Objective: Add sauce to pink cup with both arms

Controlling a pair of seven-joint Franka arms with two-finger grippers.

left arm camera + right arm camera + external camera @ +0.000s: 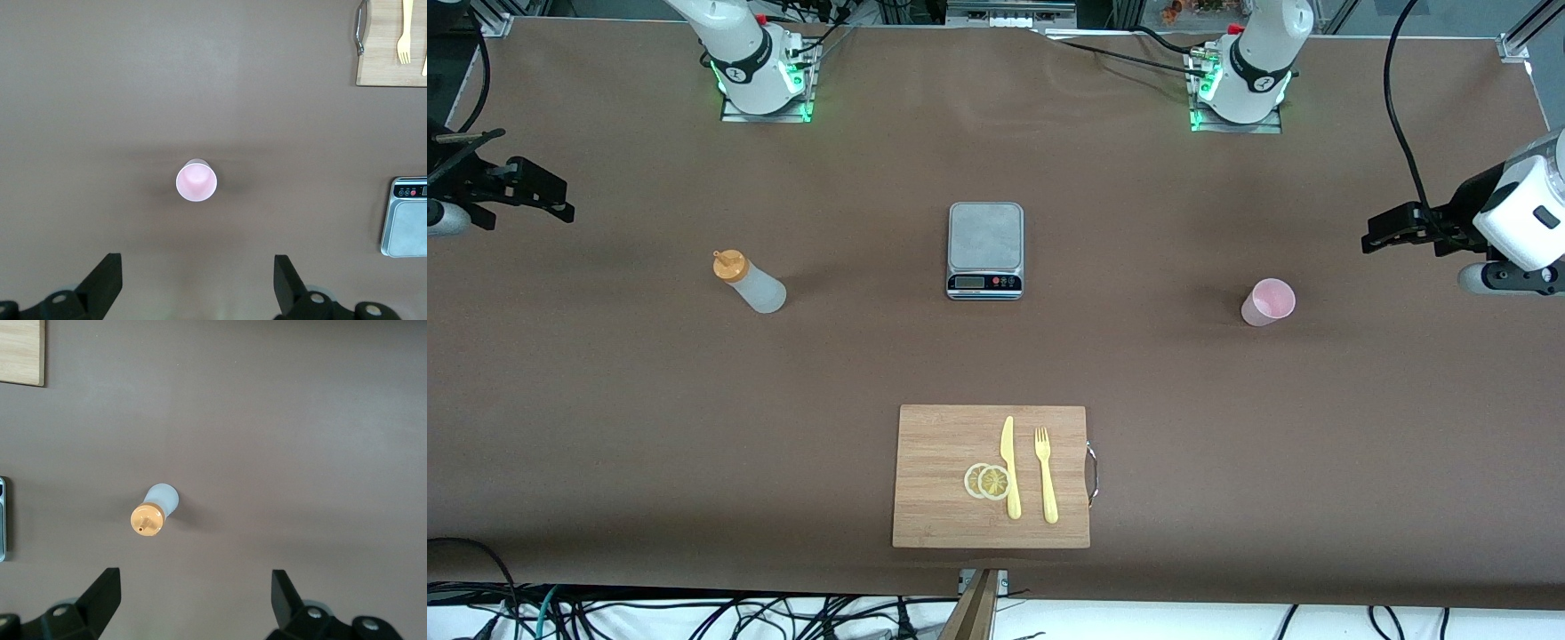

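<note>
Currently, in order across the front view:

Right gripper (560, 206): black, two-finger, high over the right arm's end of the brown table (605, 427); jaws spread wide and empty.

Sauce (749, 282): small translucent whitish plastic squeeze bottle with orange cap and thin nozzle, standing upright, well below the right jaws and left of centre between them in the right wrist view (155, 510). Risk, as judged: the bottle is light and narrow, so an off-centre descent could tip it, and a hard squeeze on its soft wall could eject sauce early.

Grey kitchen scale (985, 249) and wooden cutting board (943, 498) bearing lemon slices (987, 481), yellow plastic knife (1009, 467) and yellow plastic fork (1046, 476): mid-table, clear of both sets of jaws.

Pink cup (1267, 302): small pale pink tapered plastic tumbler, upright, apparently empty, below and between the left jaws in the left wrist view (196, 181). Risk: one finger meeting the rim could knock it over, and a tight pinch could deform it.

Left gripper (1378, 233): black, two-finger, high over the left arm's end; jaws wide, holding nothing. Risk: with both objects lifted, a misaligned nozzle would spill onto the table.
</note>
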